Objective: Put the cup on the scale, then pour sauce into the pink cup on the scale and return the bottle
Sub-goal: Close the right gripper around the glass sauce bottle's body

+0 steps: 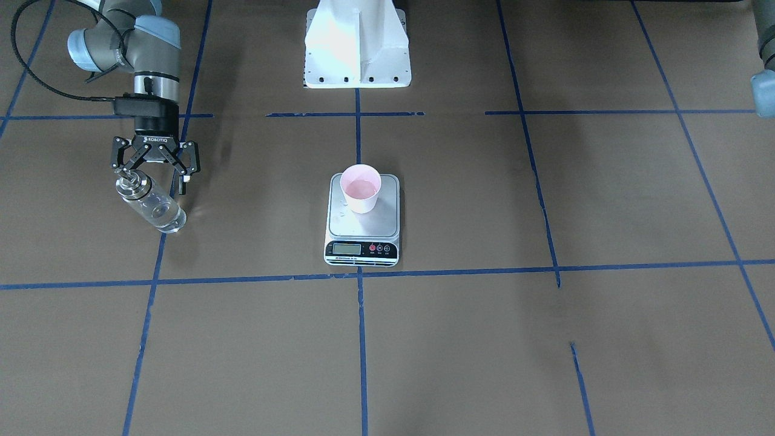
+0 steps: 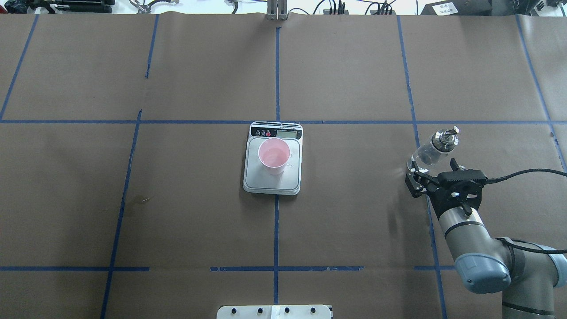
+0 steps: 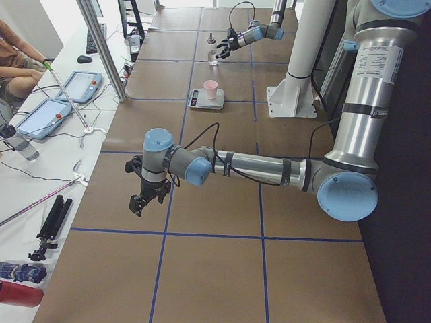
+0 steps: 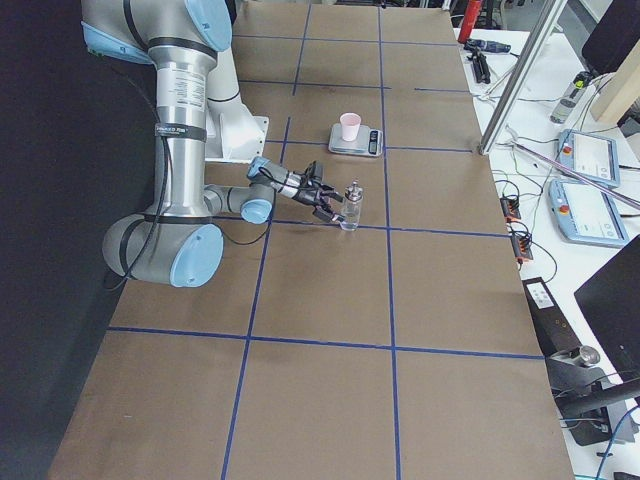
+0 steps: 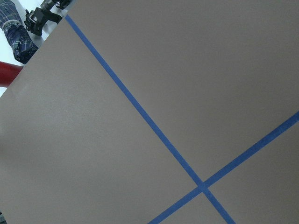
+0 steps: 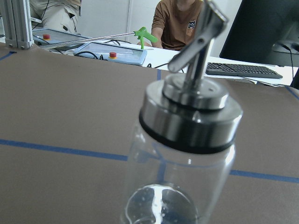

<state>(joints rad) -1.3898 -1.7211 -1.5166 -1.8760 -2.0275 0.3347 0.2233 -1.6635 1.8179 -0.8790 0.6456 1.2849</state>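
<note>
The pale pink cup (image 1: 361,189) stands on the silver scale (image 1: 362,233) at the table's middle; both also show in the overhead view, cup (image 2: 274,155) on scale (image 2: 272,185). The clear glass bottle (image 1: 151,206) with its silver cap and spout stands upright on the table on my right side (image 2: 432,150). It fills the right wrist view (image 6: 184,154). My right gripper (image 1: 152,178) is open just behind the bottle's top, its fingers spread and not gripping (image 2: 433,168). My left gripper (image 3: 138,202) hangs over bare table far from the scale. It is open.
The white robot base mount (image 1: 357,48) stands behind the scale. Blue tape lines (image 5: 140,116) grid the brown table. An aluminium post (image 3: 101,47), tablets and a seated person (image 6: 180,23) are at the far side beyond the table's edge.
</note>
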